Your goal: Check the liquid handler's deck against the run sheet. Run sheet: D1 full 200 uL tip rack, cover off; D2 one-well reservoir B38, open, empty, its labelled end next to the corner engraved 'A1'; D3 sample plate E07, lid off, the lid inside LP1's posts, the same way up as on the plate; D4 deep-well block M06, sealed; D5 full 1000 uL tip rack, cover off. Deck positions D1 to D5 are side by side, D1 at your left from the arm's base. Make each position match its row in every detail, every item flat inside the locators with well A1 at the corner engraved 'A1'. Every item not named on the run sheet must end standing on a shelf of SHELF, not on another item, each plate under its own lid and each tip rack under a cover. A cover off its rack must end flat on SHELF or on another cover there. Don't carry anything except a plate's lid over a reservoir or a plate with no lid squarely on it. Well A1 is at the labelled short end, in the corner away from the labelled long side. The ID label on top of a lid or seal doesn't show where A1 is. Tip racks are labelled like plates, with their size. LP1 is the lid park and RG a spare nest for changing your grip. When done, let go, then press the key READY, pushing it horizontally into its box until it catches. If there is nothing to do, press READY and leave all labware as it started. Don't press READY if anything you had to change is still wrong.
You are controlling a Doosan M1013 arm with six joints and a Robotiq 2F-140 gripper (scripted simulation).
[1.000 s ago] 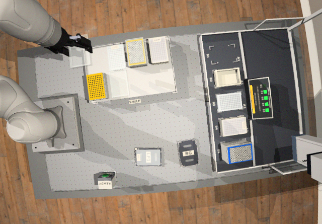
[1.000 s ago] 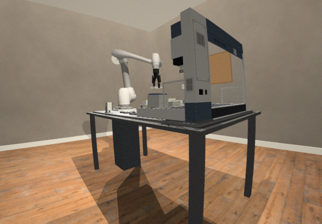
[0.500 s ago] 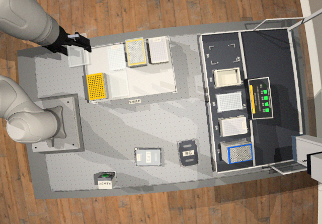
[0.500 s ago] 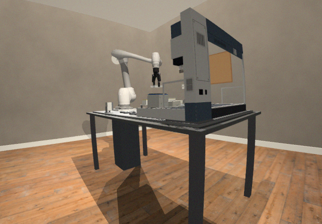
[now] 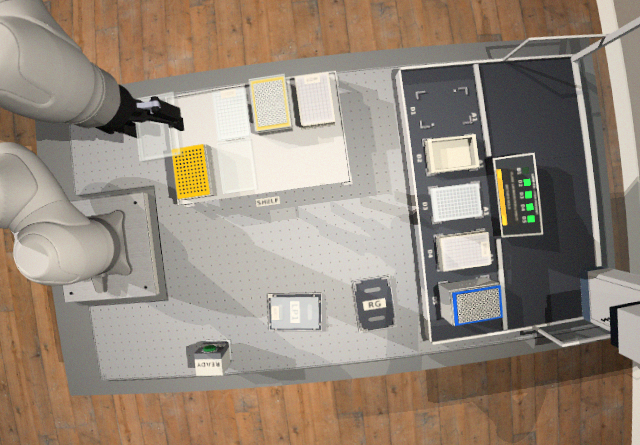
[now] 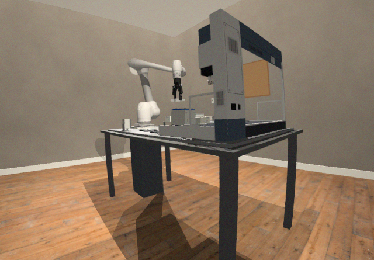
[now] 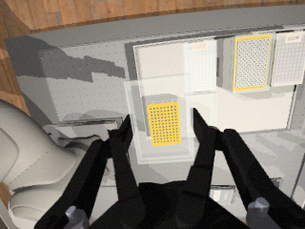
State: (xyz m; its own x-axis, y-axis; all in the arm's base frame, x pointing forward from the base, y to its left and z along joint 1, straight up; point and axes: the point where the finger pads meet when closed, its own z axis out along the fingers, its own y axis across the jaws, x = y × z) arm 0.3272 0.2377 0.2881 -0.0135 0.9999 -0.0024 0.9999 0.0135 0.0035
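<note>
My gripper (image 5: pixel 155 112) hangs high over the left end of SHELF (image 5: pixel 261 138) and is shut on a clear tip-rack cover (image 5: pixel 153 138), held flat. In the wrist view the cover (image 7: pixel 162 125) sits between my fingers, and a yellow tip rack (image 7: pixel 163 122) shows through it on the shelf below. That yellow rack (image 5: pixel 192 171) stands uncovered at the shelf's front left. Deck position D1 (image 5: pixel 447 107) is bare. D2 holds an open reservoir (image 5: pixel 451 154), D3 a plate (image 5: pixel 455 201), D4 a sealed block (image 5: pixel 463 250) and D5 a blue-framed tip rack (image 5: pixel 476 303).
SHELF also holds a white plate (image 5: pixel 231 112), a yellow-framed rack (image 5: pixel 268 103), another plate (image 5: pixel 314 99) and a flat clear cover (image 5: pixel 236 166). LP1 (image 5: pixel 295 311), RG (image 5: pixel 374 303) and the READY key (image 5: pixel 208 357) lie toward the front. The handler's frame (image 6: pixel 229 79) rises at the right.
</note>
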